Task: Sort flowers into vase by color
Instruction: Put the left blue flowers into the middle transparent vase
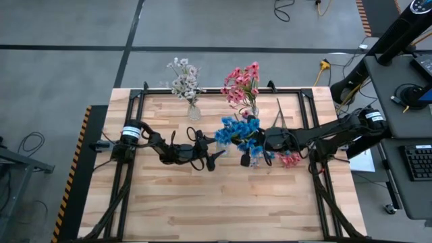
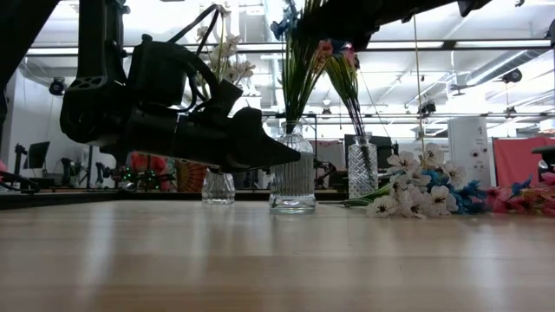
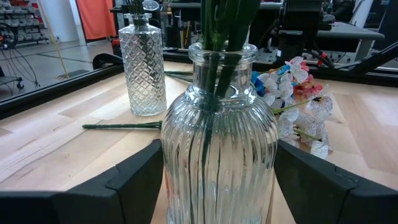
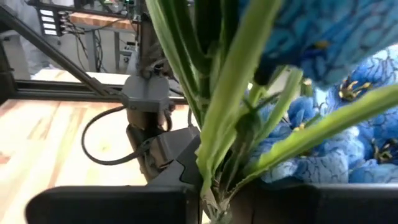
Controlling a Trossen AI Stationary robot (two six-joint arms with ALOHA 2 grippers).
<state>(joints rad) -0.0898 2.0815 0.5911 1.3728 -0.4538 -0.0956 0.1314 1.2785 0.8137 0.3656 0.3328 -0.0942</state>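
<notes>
1. Left gripper [image 1: 217, 159] sits mid-worktop, its fingers spread wide on either side of the ribbed glass vase [image 3: 219, 143]; whether they touch the glass, I cannot tell.
2. Blue flowers [image 1: 239, 133] stand upright in that vase, stems vertical, near the worktop's centre.
3. Right gripper [image 1: 264, 140] is right at the blue blossoms; its fingers are hidden, cannot tell.
4. Wooden worktop [image 1: 223, 202]; white flowers [image 1: 183, 79] and pink flowers [image 1: 242, 84] stand in vases at the far edge; loose flowers [image 2: 416, 196] lie flat toward the right edge.

A keyboard [image 1: 420, 162] lies on a desk [image 1: 405, 101] right of the wooden table [image 1: 223, 202]; cables [image 1: 287, 9], perhaps, trail across the floor
</notes>
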